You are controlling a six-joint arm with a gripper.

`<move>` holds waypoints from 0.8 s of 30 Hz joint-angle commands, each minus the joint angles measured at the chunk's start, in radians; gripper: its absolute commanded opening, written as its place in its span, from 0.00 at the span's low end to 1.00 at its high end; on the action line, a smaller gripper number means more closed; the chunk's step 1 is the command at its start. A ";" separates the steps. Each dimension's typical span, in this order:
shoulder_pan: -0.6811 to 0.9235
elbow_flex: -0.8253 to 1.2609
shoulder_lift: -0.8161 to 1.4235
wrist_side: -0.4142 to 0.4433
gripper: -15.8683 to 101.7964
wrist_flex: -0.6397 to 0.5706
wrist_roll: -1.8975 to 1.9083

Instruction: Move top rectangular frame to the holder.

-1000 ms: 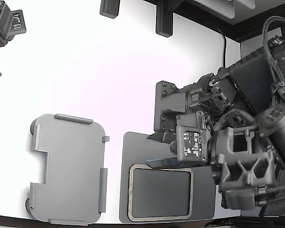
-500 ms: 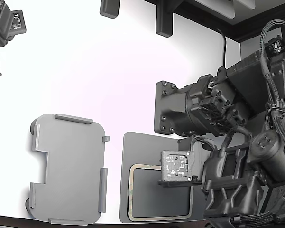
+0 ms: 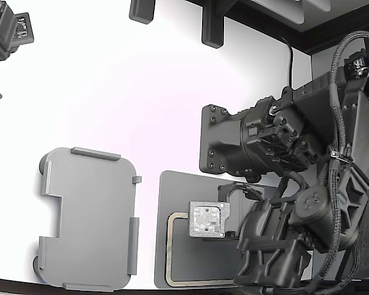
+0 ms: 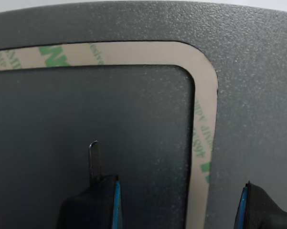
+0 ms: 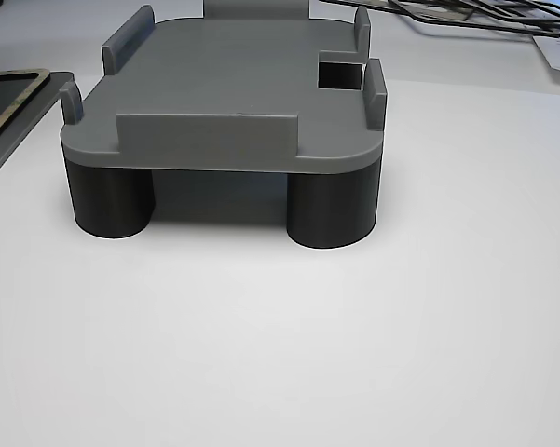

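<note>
table (image 3: 110,92) white | holder (image 3: 89,218) near front edge, empty | mat (image 3: 172,190) beside it | frame (image 4: 203,119) flat on mat, one long side between jaws | gripper (image 4: 179,205) low over frame, jaws open, holding nothing

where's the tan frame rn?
The tan frame lies flat on the dark grey mat, low in the exterior view, right of the empty holder, partly hidden under the arm.
</note>
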 commanded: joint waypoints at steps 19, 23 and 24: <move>0.005 0.129 0.014 0.014 0.80 -0.123 -0.021; 0.005 0.123 0.003 0.011 0.70 -0.118 -0.020; 0.005 0.123 0.000 0.011 0.65 -0.118 -0.018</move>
